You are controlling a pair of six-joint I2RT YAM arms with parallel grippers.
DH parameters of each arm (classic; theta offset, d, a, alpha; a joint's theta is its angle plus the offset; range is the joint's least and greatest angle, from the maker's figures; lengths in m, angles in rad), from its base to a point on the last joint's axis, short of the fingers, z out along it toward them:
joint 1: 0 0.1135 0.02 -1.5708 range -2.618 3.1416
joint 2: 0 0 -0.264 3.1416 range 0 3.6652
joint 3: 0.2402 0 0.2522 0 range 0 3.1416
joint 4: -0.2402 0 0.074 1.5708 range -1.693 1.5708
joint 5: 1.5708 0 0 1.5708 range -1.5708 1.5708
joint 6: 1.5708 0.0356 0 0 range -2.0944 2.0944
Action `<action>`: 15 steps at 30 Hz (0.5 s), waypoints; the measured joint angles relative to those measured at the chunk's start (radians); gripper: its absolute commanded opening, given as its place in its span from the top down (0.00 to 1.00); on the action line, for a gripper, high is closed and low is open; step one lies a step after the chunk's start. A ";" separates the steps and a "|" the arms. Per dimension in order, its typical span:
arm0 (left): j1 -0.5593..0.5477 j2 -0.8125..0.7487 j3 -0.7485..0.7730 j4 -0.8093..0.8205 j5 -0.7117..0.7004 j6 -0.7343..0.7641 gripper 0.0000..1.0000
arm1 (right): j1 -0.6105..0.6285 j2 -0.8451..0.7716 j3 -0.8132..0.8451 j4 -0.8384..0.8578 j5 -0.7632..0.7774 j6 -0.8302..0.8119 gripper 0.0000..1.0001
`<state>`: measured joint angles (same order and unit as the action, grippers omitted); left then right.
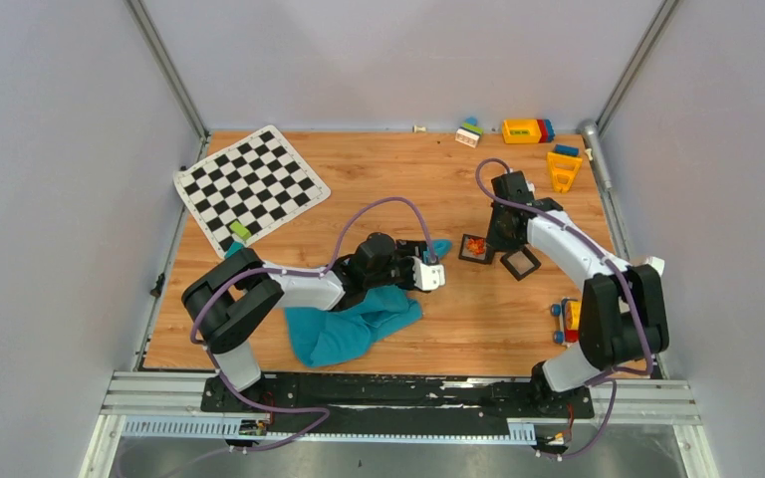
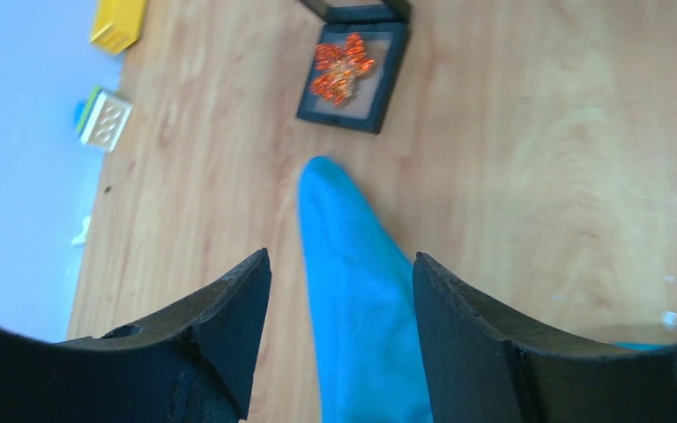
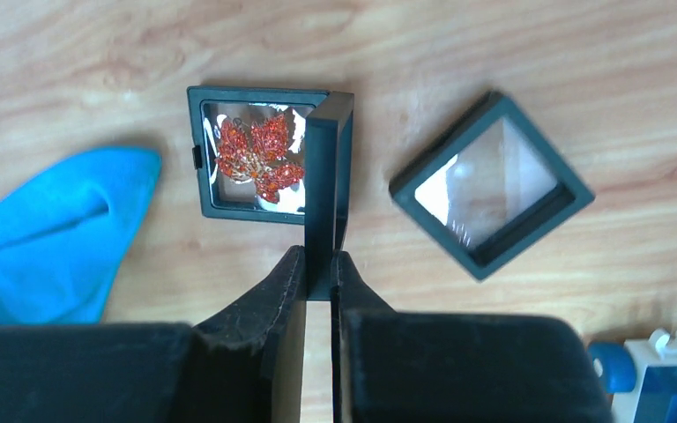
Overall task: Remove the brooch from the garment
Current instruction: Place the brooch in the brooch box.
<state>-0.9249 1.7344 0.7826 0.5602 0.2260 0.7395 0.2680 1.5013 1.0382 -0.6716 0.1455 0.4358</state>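
L gripper [image 2: 342, 263]: jaws apart, nothing clamped. A narrow tip of the garment [image 1: 351, 329] lies on the worktop [image 1: 408, 169] btw. the two fingers. Contact of pads w/ fabric: cannot tell.

Garment: teal, bunched, close to the near edge of the worktop, approx. mid-width, partly under the L arm.

R gripper [image 3: 318, 256]: jaws together, clamped on the upright box lid [image 3: 322, 194].

Brooch [image 3: 256, 154]: orange, with several lobes. Lies inside the open black box [image 3: 196, 123], off the garment, just beyond the garment tip, right of worktop centre.

2nd black box [image 3: 491, 183]: near the 1st, turned diagonal.

Checkered mat [image 1: 250, 185]: far-left corner.

Toy blocks [image 1: 523, 130]: along the far edge, toward the far-right corner.
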 measured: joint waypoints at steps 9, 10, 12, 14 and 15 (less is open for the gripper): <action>0.049 -0.029 -0.002 0.059 -0.086 -0.143 0.31 | -0.088 0.217 0.212 0.012 0.055 -0.032 0.93; 0.051 -0.029 -0.002 0.060 -0.094 -0.154 0.31 | -0.095 0.241 0.238 0.017 0.063 -0.039 0.92; 0.053 -0.029 -0.002 0.062 -0.108 -0.170 0.31 | -0.103 0.288 0.291 0.022 0.077 -0.047 0.88; 0.056 -0.029 -0.002 0.062 -0.118 -0.180 0.31 | -0.107 0.328 0.337 0.024 0.090 -0.054 0.76; 0.057 -0.029 -0.002 0.062 -0.123 -0.183 0.31 | -0.107 0.344 0.357 0.025 0.095 -0.057 0.67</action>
<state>-0.8677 1.7054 0.7803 0.6220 0.1028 0.5564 0.1608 1.8458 1.3952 -0.6464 0.2401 0.3790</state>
